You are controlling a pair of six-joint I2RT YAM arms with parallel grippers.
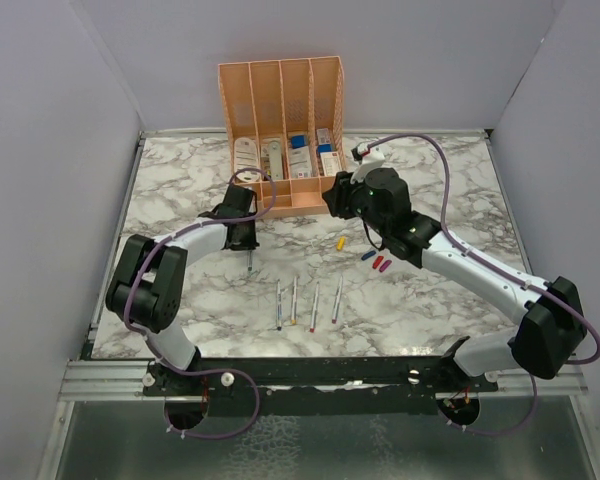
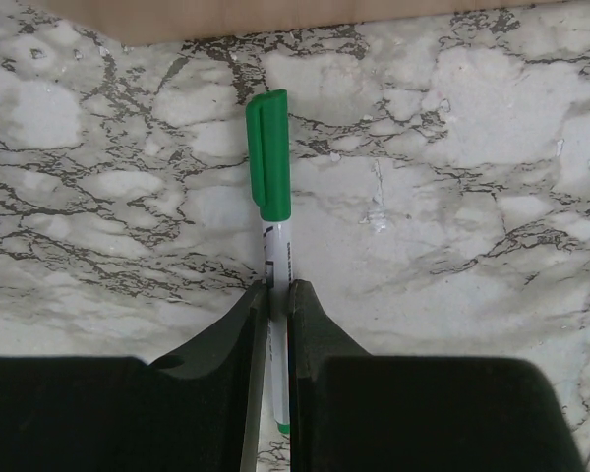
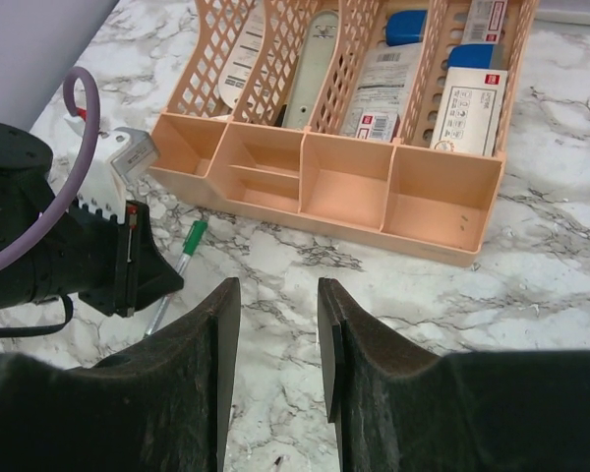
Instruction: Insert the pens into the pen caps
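Thin grey-white pen [image 2: 276, 246], green plastic cap [image 2: 267, 157] on, pointing up mid-frame from clamping left gripper [image 2: 278, 293]; right gripper [image 3: 275, 295] half-open, empty.

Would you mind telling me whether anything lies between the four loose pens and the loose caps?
Nothing visible does: in the top view only bare marble table separates the row of pens from the four caps beyond them to the right.
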